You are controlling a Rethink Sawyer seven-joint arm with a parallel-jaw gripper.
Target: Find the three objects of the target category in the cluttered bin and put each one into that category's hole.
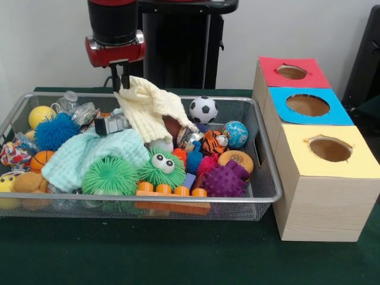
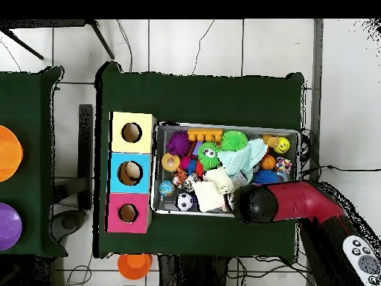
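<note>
The wire-mesh bin point(image 1: 178, 200) is full of toys and also shows in the overhead view point(image 2: 227, 126). My gripper point(image 1: 120, 82) hangs over its far side, shut on the top corner of a cream knitted cloth point(image 1: 151, 110), which drapes down over the toys. The striped tiger point(image 1: 212, 142) lies right of the cloth, partly buried. A tan plush toy point(image 1: 29, 181) sits in the near left corner, beside a yellow toy point(image 1: 6, 181) cut off by the picture's edge. The red-topped hole point(image 1: 292, 72) is the farthest on the wooden box point(image 2: 128, 213). In the overhead view the arm point(image 2: 286, 202) hides the gripper.
The blue-topped hole point(image 1: 307, 105) and the yellow-topped hole point(image 1: 330, 148) are nearer on the same box. The bin also holds a mint knitted cloth point(image 1: 89, 155), a green googly-eyed ball point(image 1: 161, 166), spiky balls, a soccer ball point(image 1: 203, 109) and an orange brick point(image 1: 171, 190).
</note>
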